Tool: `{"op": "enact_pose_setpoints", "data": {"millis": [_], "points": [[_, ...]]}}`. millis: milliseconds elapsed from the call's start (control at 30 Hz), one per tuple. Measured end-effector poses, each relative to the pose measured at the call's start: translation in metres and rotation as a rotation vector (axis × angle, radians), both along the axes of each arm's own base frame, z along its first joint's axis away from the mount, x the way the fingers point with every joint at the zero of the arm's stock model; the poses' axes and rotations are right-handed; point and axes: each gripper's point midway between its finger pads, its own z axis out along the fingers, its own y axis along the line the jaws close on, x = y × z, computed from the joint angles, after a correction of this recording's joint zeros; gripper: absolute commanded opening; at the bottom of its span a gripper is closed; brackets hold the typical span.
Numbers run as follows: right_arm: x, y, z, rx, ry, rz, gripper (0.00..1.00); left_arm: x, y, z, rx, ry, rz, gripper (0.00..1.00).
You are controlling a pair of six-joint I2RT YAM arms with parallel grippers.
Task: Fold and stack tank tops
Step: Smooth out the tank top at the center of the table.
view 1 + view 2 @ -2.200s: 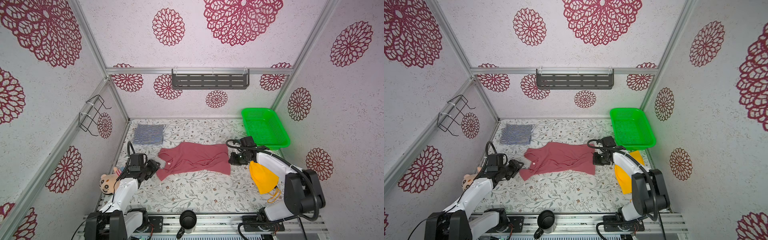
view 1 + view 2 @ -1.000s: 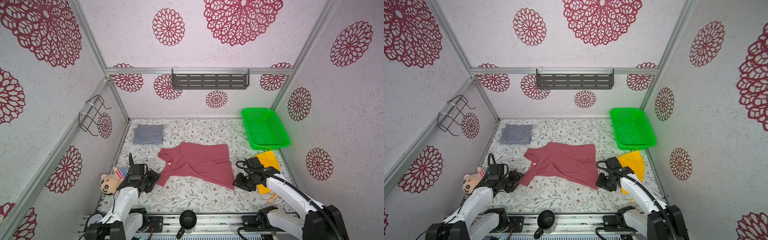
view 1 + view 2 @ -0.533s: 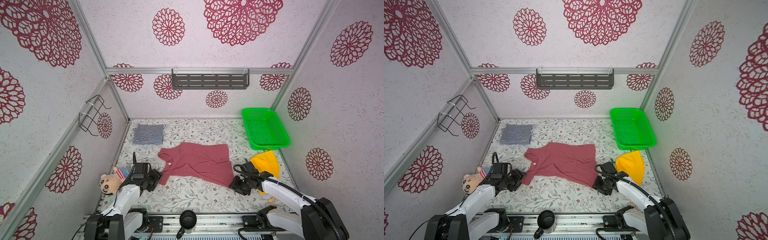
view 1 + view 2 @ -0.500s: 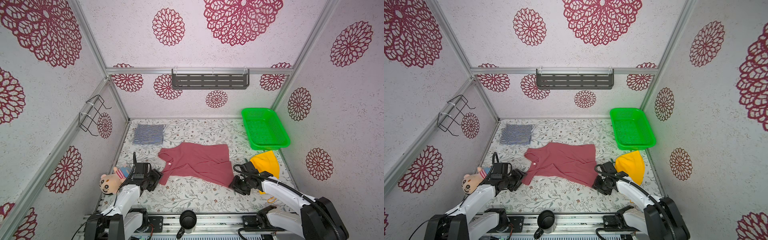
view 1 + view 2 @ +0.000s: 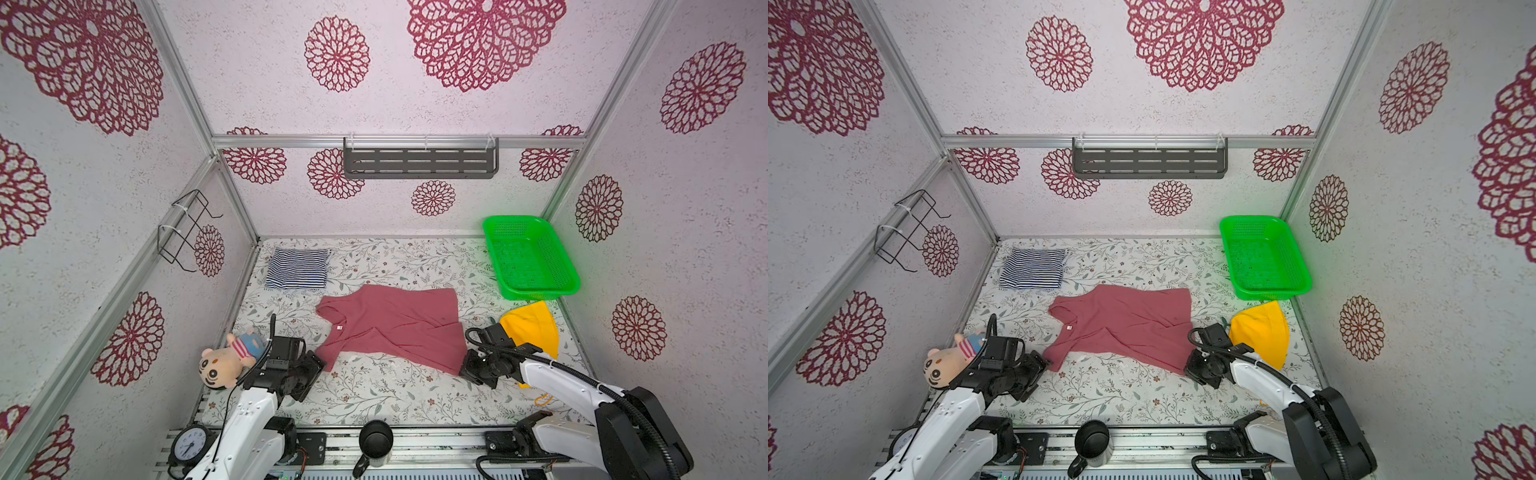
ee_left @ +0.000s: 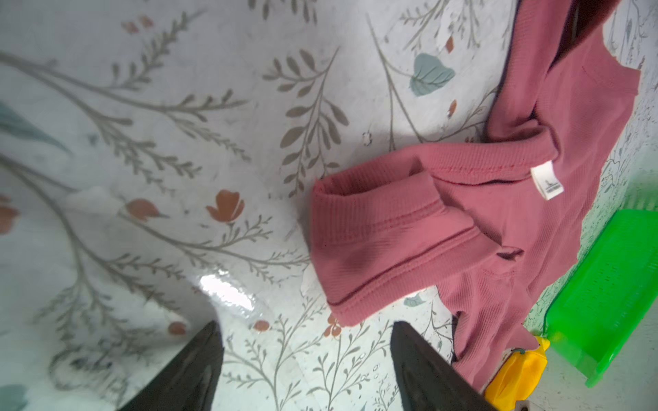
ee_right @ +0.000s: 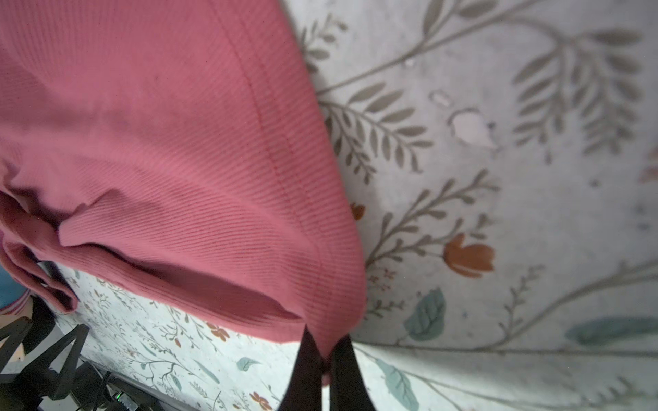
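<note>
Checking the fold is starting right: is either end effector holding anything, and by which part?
The right end effector is shut on the maroon tank top, pinching its hem corner. The left end effector is open, holding nothing.

folded tank top [image 5: 297, 268] behind spread tank top [image 5: 390, 324] | basket [image 5: 540, 293] right | toy [image 5: 222, 365] left

My right gripper [image 7: 325, 347] is cut off at the edge of its wrist view, and its fingers [image 7: 306, 373] pinch the maroon tank top [image 7: 160, 142] so tightly that the caught corner is hidden between them; the garment itself runs out of frame. From above, my right arm [image 5: 557, 374] covers part of the yellow cloth [image 5: 532, 328], and my left arm [image 5: 253, 415] hides part of the clock [image 5: 187, 446]. The print on the white label [image 6: 546, 179] is too small to read.
</note>
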Motion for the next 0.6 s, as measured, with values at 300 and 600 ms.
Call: {"op": "enact_pose_setpoints", "data": {"millis": [300,600], "points": [[-0.002,-0.001,0.000,-0.011,0.000,0.026,0.00,0.019,-0.020,-0.004,-0.056,-0.010,0.005,0.48],[0.005,-0.005,0.017,-0.068,-0.005,0.087,0.00,0.027,-0.021,0.000,-0.031,0.022,-0.008,0.00]]}}
